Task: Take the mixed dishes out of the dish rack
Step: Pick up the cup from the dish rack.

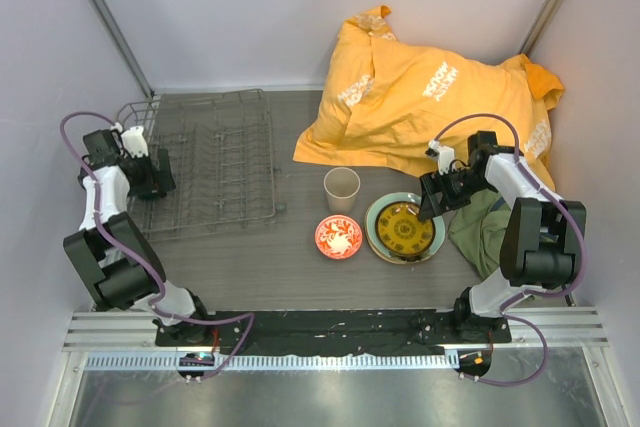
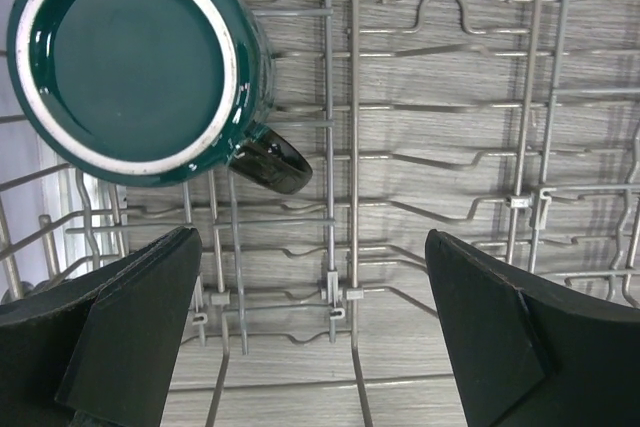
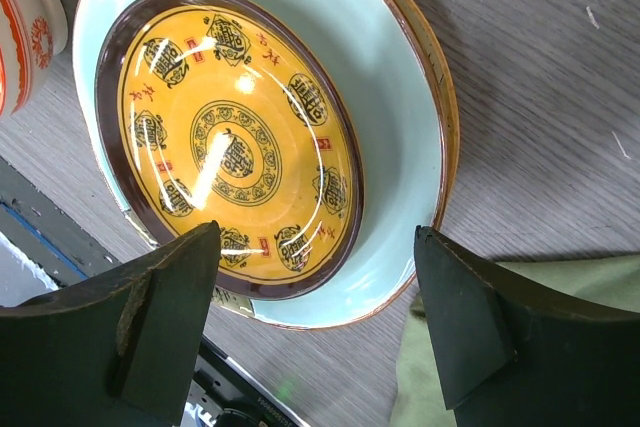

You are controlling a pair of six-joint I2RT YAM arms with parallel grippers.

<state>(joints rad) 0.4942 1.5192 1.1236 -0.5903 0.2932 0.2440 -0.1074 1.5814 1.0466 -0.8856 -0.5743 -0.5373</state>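
The dish rack stands at the left of the table. My left gripper hangs open over its left side. In the left wrist view a dark green mug stands mouth down on the rack wires, ahead and left of the open gripper, not touched. The yellow-and-dark plate lies on the pale green plate. My right gripper is open and empty just above their right rim. The right wrist view shows both plates below the open gripper. The beige cup and the white-and-red bowl stand on the table.
A crumpled orange cloth lies at the back right. A dark green cloth lies to the right of the plates, under my right arm, and shows in the right wrist view. Grey walls close in the table on three sides.
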